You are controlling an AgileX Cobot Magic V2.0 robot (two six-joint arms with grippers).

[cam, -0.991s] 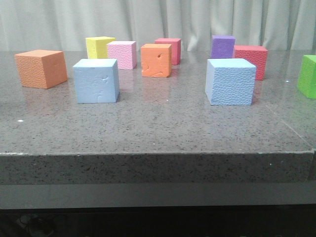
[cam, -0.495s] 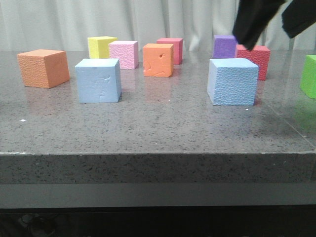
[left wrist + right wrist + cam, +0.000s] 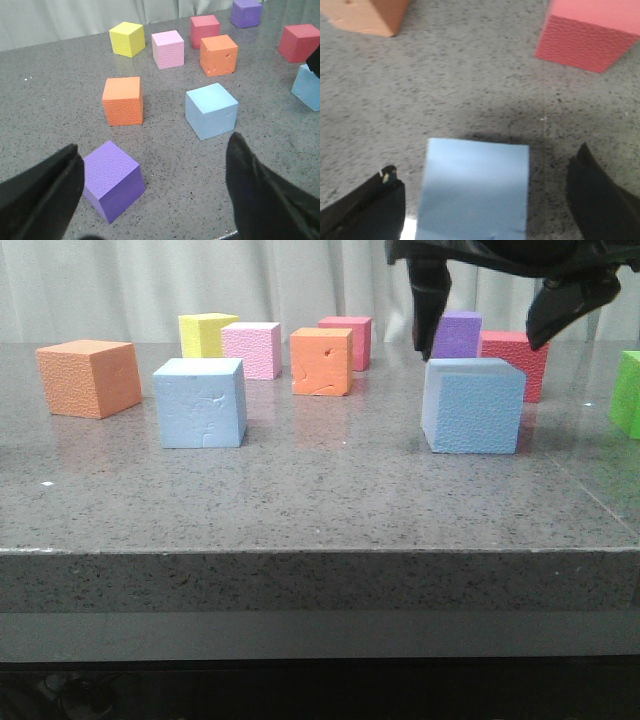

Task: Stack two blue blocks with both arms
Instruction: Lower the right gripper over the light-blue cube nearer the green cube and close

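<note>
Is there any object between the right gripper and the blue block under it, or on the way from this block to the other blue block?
Nothing visible. The right gripper hangs open above the right blue block, with only air between. The table between it and the left blue block is bare; the orange block stands farther back.

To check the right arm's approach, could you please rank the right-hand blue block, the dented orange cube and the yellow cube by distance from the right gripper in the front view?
1. The right-hand blue block, directly below the open right gripper.
2. The dented orange cube, off to the gripper's left, mid-table.
3. The yellow cube, farther left, at the back.
</note>
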